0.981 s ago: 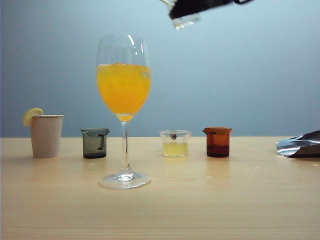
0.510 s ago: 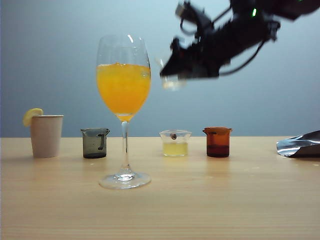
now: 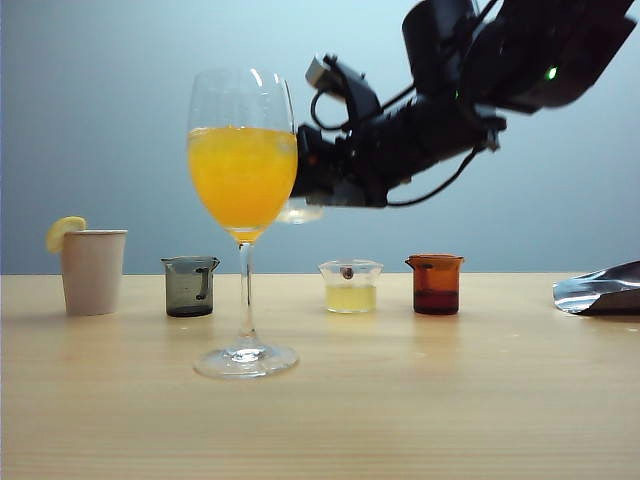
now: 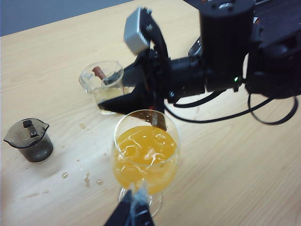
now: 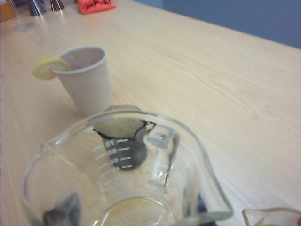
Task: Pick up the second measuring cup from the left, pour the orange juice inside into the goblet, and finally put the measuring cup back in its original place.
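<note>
While the left gripper (image 4: 133, 212) hovers, closed and empty, near the goblet (image 3: 243, 190) at the left, now full of orange juice (image 3: 243, 175), the right gripper (image 3: 310, 185) clasps the second measuring cup from the left (image 3: 300, 210) aloft just right of the bowl. Its original place (image 3: 268, 300), the gap between the grey cup (image 3: 189, 286) and the yellow-filled cup (image 3: 350, 286), lies straight below, behind the stem. Dark arm hides most of the cup, which looks nearly drained.

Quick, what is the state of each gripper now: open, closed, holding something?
Left gripper: near the goblet; closed, holding nothing.
Right gripper: closed on the empty clear measuring cup, beside the goblet bowl.
</note>
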Motion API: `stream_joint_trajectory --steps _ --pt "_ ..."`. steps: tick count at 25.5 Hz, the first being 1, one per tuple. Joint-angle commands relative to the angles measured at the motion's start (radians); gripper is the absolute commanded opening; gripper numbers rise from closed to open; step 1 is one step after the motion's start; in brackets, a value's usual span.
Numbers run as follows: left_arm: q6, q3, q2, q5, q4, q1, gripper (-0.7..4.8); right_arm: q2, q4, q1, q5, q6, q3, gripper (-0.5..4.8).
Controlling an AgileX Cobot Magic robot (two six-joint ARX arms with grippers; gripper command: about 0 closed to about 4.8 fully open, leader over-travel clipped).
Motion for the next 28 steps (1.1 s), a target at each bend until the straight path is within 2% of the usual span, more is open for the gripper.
stream_joint_trajectory --steps 1,14,20,28 --pt "0.004 0.003 -0.001 -0.001 0.005 0.000 -0.06 0.039 0.086 0.011 -0.003 0.000 0.006 1.46" --pt "0.005 0.000 0.011 -0.005 -0.020 0.000 -0.06 0.241 0.327 0.027 0.010 0.005 0.007 1.44" --pt "0.005 0.000 0.036 -0.004 -0.026 0.000 -0.06 0.305 0.388 0.081 0.159 0.003 0.010 1.44" --pt "0.005 0.000 0.041 -0.004 -0.036 0.000 -0.06 0.348 0.413 0.113 0.250 0.000 0.055 1.43"
